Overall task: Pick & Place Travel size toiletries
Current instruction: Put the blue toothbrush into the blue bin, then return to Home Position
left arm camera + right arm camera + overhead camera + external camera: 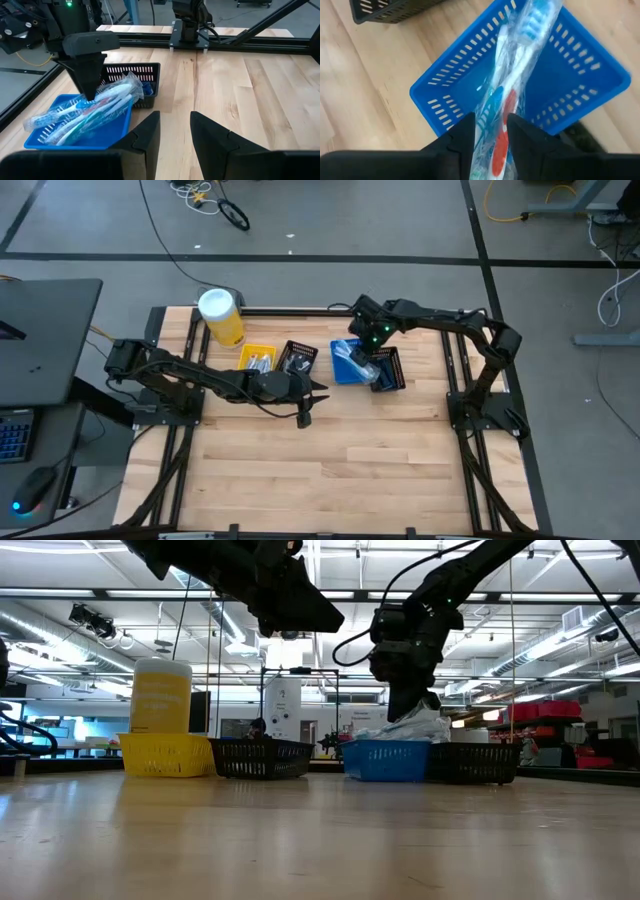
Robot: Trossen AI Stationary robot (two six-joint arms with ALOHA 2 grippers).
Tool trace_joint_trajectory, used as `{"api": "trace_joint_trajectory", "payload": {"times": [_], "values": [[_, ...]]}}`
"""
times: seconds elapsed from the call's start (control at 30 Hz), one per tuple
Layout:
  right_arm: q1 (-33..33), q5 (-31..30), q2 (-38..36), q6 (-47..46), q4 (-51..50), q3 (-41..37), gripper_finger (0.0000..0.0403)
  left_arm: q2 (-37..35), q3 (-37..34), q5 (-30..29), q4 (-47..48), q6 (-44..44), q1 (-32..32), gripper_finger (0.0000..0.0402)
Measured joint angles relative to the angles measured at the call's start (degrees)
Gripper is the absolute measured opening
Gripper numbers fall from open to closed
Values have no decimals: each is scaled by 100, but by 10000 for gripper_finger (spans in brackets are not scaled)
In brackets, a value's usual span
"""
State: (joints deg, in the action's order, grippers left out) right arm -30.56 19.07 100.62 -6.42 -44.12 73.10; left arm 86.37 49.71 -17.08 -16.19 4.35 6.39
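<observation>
Your right gripper (489, 131) is straddling light, slippery wrapped toothbrushes (512, 85) over the blue bin (580, 80), fingers parted — pinch mid-handle.

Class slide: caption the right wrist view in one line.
Right gripper poised over clear-wrapped toothbrushes lying across the blue bin.

Overhead camera: looks straight down, takes in the whole wooden table (330, 450), both arms and the surrounding floor. Low camera: sits at table-top level at the near edge, faces level across the boards toward the row of bins and the room behind. Left wrist camera: rides close above the table, facing right toward the blue bin (75, 132). Right wrist camera: very near, looking steeply down into that same blue bin. All four views share the blue bin.
</observation>
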Motion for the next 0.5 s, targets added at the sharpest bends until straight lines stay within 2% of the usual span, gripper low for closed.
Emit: {"api": "trace_joint_trajectory", "payload": {"times": [0.33, 0.5], "values": [[237, 50, -57, 182, -825, -5, 112, 0, 0, 0, 7, 101, 0, 114], [374, 44, -93, 229, -1162, 250, 112, 0, 0, 0, 7, 99, 0, 114]]}}
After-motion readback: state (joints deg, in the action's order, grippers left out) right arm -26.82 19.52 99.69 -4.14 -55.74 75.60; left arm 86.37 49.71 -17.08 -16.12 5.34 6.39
